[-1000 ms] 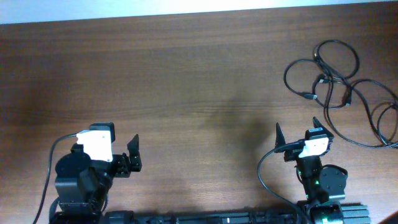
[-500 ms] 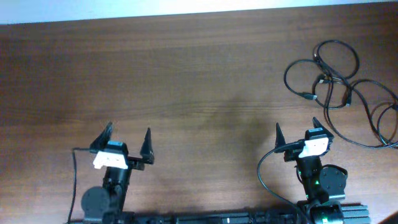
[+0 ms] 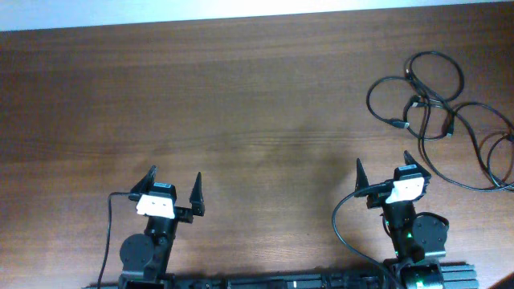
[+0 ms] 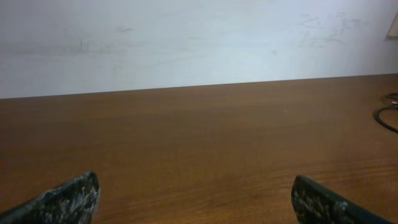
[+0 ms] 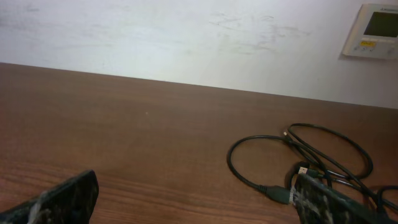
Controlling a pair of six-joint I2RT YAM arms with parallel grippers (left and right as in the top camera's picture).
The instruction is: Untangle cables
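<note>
Near the far right corner of the table (image 3: 241, 96): thin black cables (image 3: 418, 102), tangled in loose overlapping loops, small plug ends showing among them, one loop trailing toward the right edge. Just nearer the near edge, right gripper (image 3: 382, 159), fingers spread wide, grasping nothing, beside the closest loop; contact not clear. Well apart, by the near edge left of centre, left gripper (image 3: 175, 172), likewise released and empty. Beyond the far edge, white wall with a small control panel (image 5: 371, 30).
</note>
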